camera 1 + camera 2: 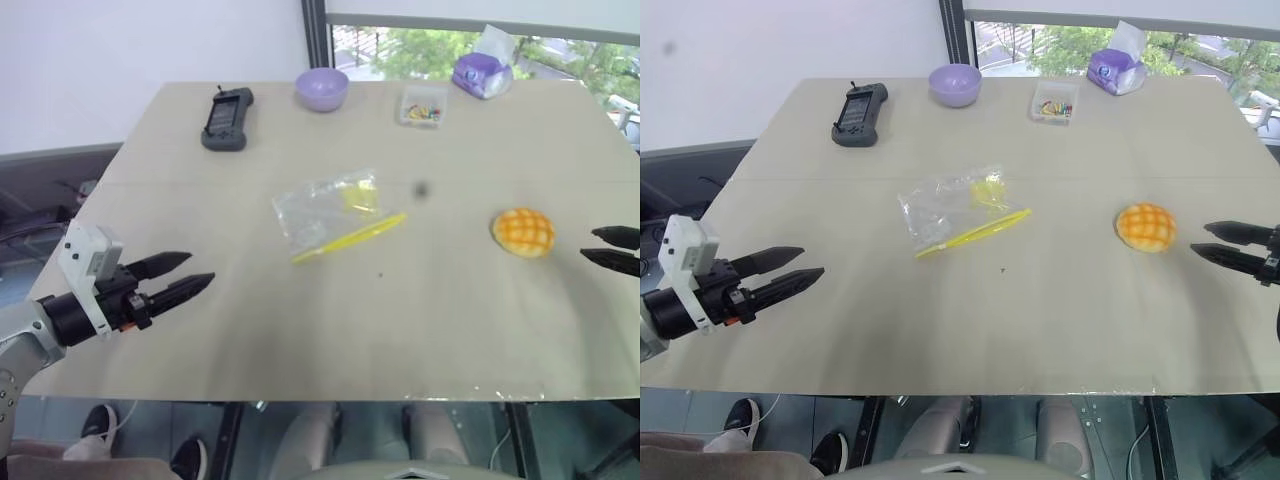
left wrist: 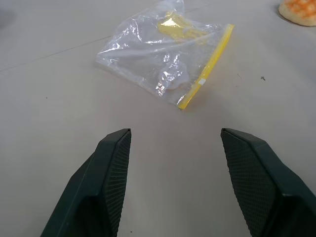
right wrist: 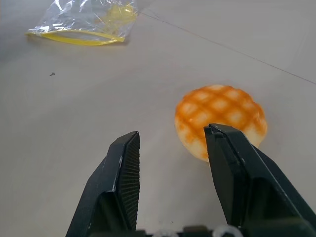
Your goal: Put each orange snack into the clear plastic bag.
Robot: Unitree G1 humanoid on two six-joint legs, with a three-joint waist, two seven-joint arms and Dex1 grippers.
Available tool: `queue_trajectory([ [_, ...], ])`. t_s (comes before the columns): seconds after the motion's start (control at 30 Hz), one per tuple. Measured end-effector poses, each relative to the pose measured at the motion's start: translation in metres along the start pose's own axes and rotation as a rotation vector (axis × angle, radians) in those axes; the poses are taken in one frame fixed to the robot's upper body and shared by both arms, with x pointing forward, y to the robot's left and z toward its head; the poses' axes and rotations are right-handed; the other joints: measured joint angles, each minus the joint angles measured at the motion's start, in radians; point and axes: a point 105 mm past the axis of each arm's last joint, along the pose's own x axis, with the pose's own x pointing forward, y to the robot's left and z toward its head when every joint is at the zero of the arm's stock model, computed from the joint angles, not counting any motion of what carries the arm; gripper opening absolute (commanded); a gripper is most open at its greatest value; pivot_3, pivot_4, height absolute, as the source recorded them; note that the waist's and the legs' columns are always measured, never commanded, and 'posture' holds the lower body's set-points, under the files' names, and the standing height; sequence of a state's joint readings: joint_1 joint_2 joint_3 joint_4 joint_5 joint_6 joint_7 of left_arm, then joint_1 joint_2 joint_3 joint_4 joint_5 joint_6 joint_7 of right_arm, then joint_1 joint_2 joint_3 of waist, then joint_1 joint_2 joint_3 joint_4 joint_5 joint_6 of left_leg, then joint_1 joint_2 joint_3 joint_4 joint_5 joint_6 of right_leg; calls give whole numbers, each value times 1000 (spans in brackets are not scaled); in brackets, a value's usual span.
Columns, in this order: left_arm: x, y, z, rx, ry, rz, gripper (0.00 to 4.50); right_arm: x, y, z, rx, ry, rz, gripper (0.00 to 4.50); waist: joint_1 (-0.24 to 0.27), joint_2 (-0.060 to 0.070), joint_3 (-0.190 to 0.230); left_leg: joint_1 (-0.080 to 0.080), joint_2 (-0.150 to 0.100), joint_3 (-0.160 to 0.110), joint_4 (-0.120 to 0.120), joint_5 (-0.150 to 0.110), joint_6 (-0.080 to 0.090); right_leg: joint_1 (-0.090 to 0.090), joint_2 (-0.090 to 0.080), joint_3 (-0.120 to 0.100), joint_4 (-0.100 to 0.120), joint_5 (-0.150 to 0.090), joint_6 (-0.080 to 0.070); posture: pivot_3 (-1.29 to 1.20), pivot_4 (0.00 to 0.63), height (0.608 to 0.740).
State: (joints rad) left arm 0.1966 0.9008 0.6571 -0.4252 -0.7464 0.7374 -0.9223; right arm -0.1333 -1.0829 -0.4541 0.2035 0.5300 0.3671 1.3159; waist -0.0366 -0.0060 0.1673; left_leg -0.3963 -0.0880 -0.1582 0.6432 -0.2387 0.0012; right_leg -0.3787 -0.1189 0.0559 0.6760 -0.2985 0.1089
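- Table [image 1: 250, 330]: a pale beige surface spans most of the head views, with a window strip along the upper right of the frame.
- The clear plastic bag [image 1: 325, 212] lies flat and crinkled near the centre of the frame, its yellow seal strip [image 1: 350, 238] running diagonally along its lower edge. A patch of yellow shows inside it; the contents cannot be identified.
- The orange snack [image 1: 523, 232] sits on the table at centre right, well apart from the bag, domed side up with its criss-cross pattern showing. Nothing touches it.
- Left gripper [image 1: 183, 273]: at lower left of the frame, above the table near its left edge, pointing toward the bag. Fingers are spread apart and hold nothing; in the left wrist view the bag lies ahead of the fingertips, not in contact.
- Right gripper [image 1: 1207, 238]: at the right edge of the frame, just beside the snack. Its fingers stand parted with nothing between them; in the right wrist view one finger [image 3: 232, 163] overlaps the snack's near edge, and contact cannot be confirmed.
- Along the far edge of the table, upper frame, left to right: a black handheld device [image 1: 227, 118], a purple bowl [image 1: 321, 88], a small clear box of coloured bits [image 1: 421, 106], and a purple tissue pack [image 1: 483, 70].
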Motion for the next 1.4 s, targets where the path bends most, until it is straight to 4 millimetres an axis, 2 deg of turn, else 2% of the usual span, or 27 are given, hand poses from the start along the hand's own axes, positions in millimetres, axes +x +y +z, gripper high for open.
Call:
queue_trajectory([
  [0.9, 8, 3, 3, 74, 10, 17, 3062, 5, 9, 0, 8, 7, 20, 2264, 1, 0, 0, 0, 0, 0, -4, 0, 0, 0, 0, 0, -4, 0, 0, 0, 150, 740],
  [1.13, 33, 8, -14, 232, 125, 52, 3062, 9, 9, 6, 11, -21, 25, 2264, 4, 0, 0, 0, 0, 1, -4, 0, 0, 0, 0, 0, -4, 0, 0, 0, 150, 740],
  [1.3, 57, 3, -5, 339, 88, 7, 3062, 16, 21, 13, 36, -54, 96, 2264, 8, 0, 0, -1, 0, 0, -5, 0, 0, 0, 0, -1, -5, 0, 0, 0, 150, 740],
  [1.4, 72, 8, -2, 392, 72, 29, 3062, 19, 34, 23, 57, -94, 182, 2264, 11, -1, 0, -1, 0, 0, -5, 0, 0, 0, 0, -1, -5, 0, 0, 0, 150, 740],
])
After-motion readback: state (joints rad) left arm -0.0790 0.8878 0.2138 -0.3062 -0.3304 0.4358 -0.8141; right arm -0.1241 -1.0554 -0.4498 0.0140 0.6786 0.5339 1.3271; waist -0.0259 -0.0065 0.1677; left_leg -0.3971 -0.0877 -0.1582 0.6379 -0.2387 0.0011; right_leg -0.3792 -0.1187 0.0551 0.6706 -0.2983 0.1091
